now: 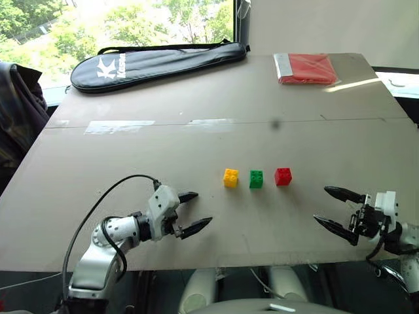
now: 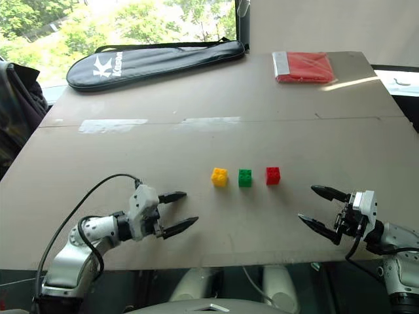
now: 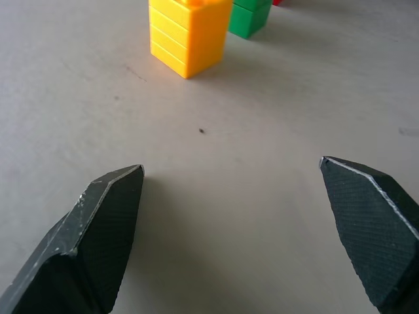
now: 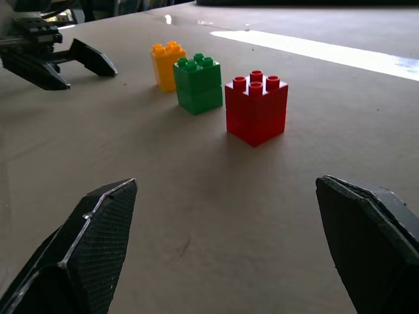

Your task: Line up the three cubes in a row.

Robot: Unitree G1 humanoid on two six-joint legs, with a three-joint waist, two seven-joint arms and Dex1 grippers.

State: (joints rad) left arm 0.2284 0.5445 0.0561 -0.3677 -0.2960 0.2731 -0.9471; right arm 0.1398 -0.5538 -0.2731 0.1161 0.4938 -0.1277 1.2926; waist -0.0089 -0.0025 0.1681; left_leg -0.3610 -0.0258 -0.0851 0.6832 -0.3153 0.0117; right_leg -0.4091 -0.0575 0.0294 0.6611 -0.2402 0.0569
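The yellow cube [image 1: 230,178], green cube [image 1: 256,178] and red cube [image 1: 283,176] stand in a row across the middle of the table [image 1: 196,144] — small gaps between them, none touching. The left gripper [image 1: 190,212] is near the yellow end, the right gripper [image 1: 337,208] beyond the red end — both spread wide, grasping nothing

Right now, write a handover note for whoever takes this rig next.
Left gripper: open, empty, left of the cubes.
Right gripper: open, empty, right of the cubes.
Cubes: yellow cube, green cube, red cube stand mid-table in one row, small gaps between, none touching.
Done: the row looks lined up.
Left: probably nothing; maybe check the spacing.
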